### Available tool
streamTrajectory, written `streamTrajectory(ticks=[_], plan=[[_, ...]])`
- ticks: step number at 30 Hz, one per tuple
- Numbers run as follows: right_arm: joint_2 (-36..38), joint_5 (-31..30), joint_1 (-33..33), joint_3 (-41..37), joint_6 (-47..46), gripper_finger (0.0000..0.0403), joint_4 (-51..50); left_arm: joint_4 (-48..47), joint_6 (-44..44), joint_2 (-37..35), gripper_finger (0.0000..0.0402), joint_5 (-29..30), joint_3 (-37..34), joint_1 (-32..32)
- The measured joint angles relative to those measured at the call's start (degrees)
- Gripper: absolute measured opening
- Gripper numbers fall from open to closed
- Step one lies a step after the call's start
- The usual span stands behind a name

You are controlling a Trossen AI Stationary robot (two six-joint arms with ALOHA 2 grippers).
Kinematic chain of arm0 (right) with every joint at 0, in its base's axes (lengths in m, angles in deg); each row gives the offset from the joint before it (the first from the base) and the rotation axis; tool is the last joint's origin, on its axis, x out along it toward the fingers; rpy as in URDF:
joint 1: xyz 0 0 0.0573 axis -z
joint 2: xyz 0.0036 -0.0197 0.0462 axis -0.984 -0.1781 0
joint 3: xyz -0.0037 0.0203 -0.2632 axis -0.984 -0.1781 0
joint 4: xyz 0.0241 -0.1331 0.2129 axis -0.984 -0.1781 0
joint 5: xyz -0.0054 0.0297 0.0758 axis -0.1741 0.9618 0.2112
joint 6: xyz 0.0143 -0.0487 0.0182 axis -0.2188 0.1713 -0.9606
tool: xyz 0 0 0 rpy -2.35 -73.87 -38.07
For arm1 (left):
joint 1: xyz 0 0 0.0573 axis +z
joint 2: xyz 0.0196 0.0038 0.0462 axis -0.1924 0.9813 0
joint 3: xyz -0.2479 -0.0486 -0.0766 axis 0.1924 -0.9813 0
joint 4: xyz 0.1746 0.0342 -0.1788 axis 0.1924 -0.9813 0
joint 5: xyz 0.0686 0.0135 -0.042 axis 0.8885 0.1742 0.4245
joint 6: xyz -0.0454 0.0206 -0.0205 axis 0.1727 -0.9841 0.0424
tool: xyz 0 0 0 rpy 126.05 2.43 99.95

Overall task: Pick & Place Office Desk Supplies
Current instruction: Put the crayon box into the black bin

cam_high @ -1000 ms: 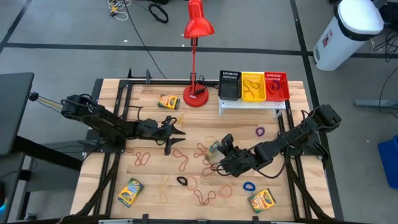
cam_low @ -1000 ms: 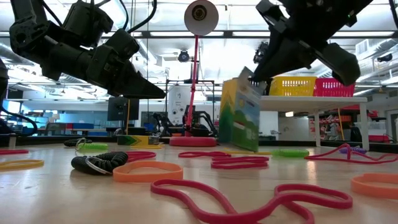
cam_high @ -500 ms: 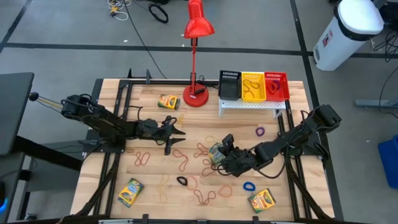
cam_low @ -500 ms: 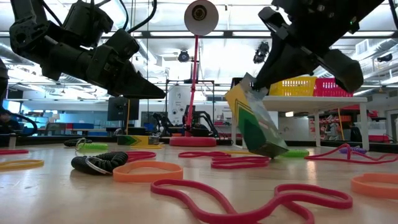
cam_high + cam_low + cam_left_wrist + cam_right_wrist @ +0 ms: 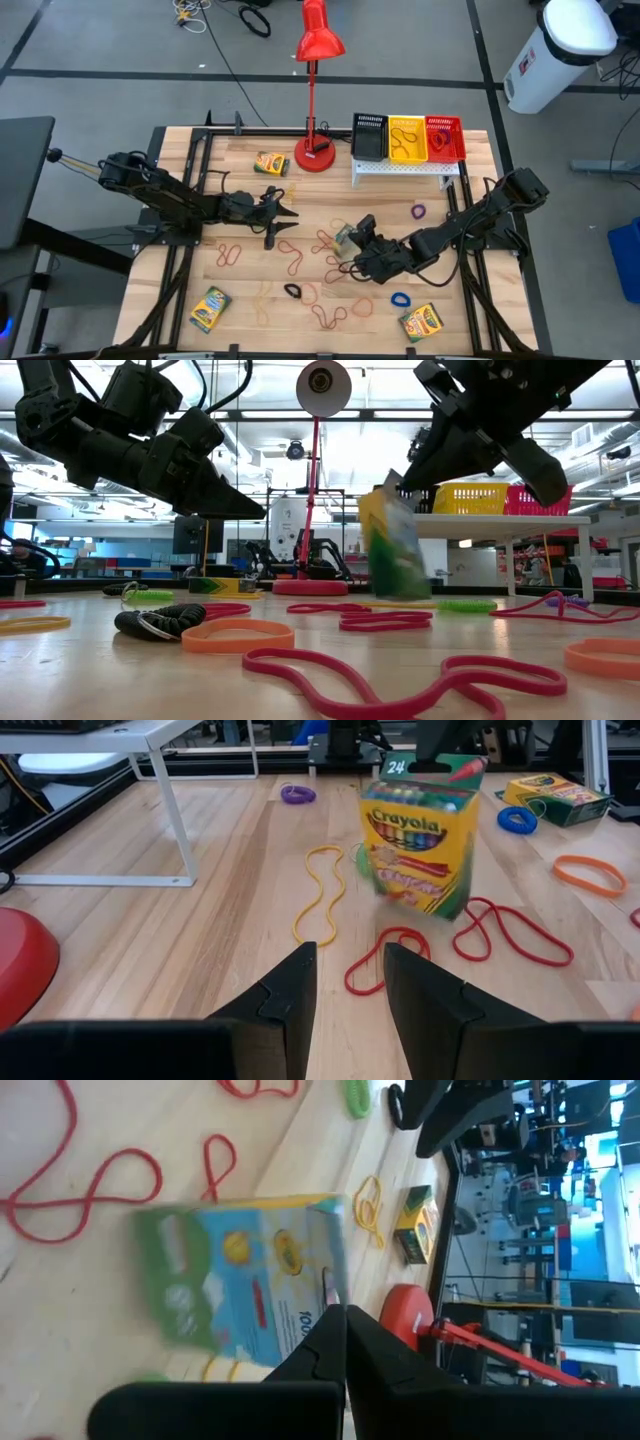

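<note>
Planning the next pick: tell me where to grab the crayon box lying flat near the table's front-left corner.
Probably best to pinch the crayon box across its long edges, straight down from above: it lies flat and askew, so turn the wrist to match.

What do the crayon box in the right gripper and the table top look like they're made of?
Crayon box: printed cardboard, slightly glossy, judging by its folded flap and sharp edges. Table top: pale wood with visible grain and plank seams, probably sealed, with a soft sheen.

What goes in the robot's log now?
right gripper: shut on crayon box, lifted | left gripper: open, empty, waiting
</note>
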Motion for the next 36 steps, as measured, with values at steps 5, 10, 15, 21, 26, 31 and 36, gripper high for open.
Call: streamTrajectory(ticks=[5,10,15,21,26,31,36], plan=[[-0.7,0.9,0.0,0.0,-0.3,0.0003,-0.1,-0.1,0.0,0.0,0.0125,0.0,0.0,0.0],[-2.1,-0.8,0.0,0.0,0.0,0.0003,0.6,-0.1,0.0,0.0,0.0125,0.0,0.0,0.0],[-2.2,-4.4,0.0,0.0,0.2,0.0003,0.5,-0.2,0.0,0.0,0.0125,0.0,0.0,0.0],[-2.2,-6.3,0.0,0.0,0.1,0.0003,0.6,-0.2,0.0,0.0,0.0125,0.0,0.0,0.0],[-2.2,-5.5,0.0,0.0,-1.9,0.0003,0.5,-0.2,0.0,0.0,0.0125,0.0,0.0,0.0],[-2.4,-4.3,0.0,0.0,-2.9,0.0003,0.5,-0.3,0.0,0.0,0.0125,0.0,0.0,0.0],[-4.1,-4.7,0.0,0.0,-2.9,0.0003,0.7,-0.3,0.0,0.0,0.0125,0.0,0.0,0.0]])
